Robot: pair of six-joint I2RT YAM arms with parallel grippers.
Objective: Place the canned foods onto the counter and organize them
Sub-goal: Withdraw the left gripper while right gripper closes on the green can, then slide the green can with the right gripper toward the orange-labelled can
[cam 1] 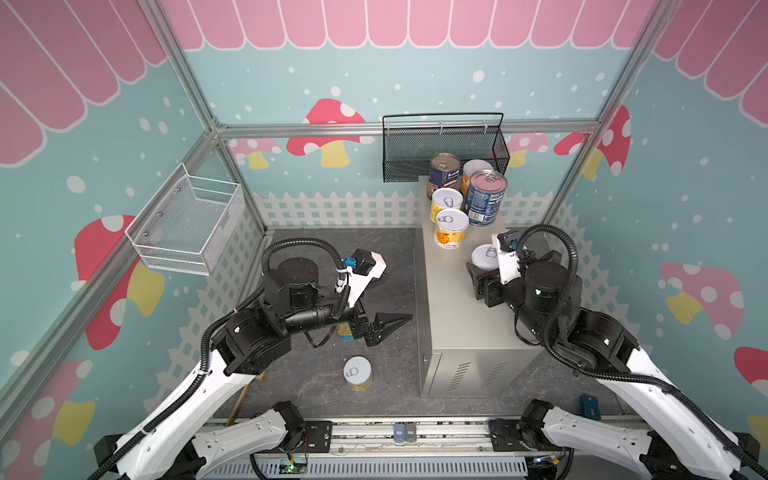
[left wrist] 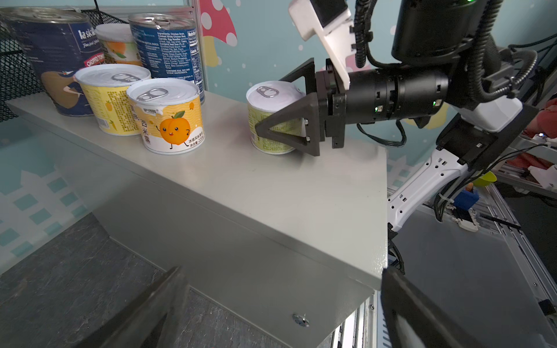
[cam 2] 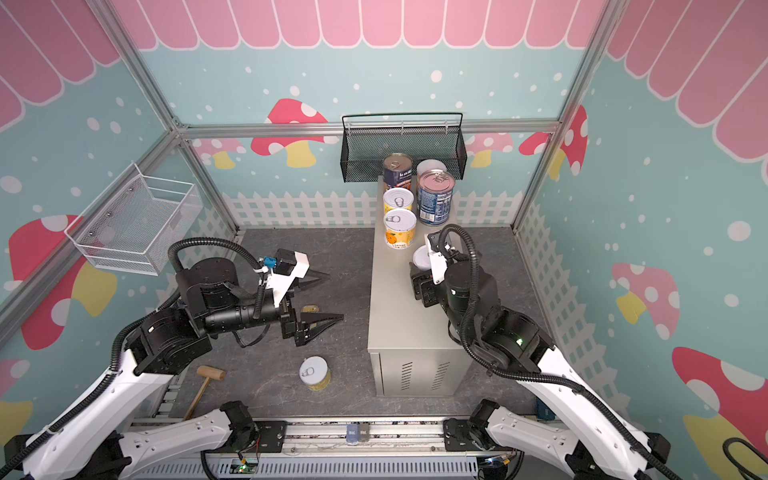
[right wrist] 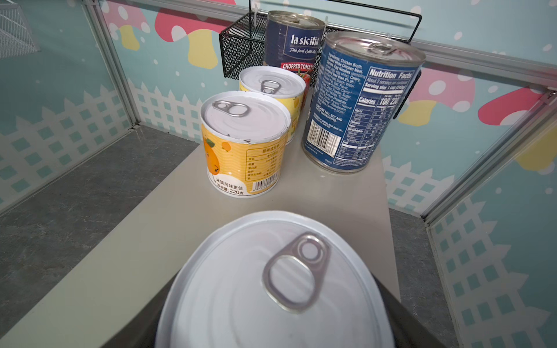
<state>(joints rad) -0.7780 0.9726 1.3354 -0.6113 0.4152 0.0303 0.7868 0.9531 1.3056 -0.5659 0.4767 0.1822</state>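
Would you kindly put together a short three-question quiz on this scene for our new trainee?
1. True or false: the left gripper is shut on a can.
2. What is the right gripper shut on? A) nothing; B) a short yellow-labelled can with a white pull-tab lid; C) a wooden mallet.
3. How many cans stand on the dark grey floor rather than on the tall beige-grey metal counter?

Key
1. False: it is open and empty.
2. B.
3. Two: one in the open and one partly hidden under the left gripper.
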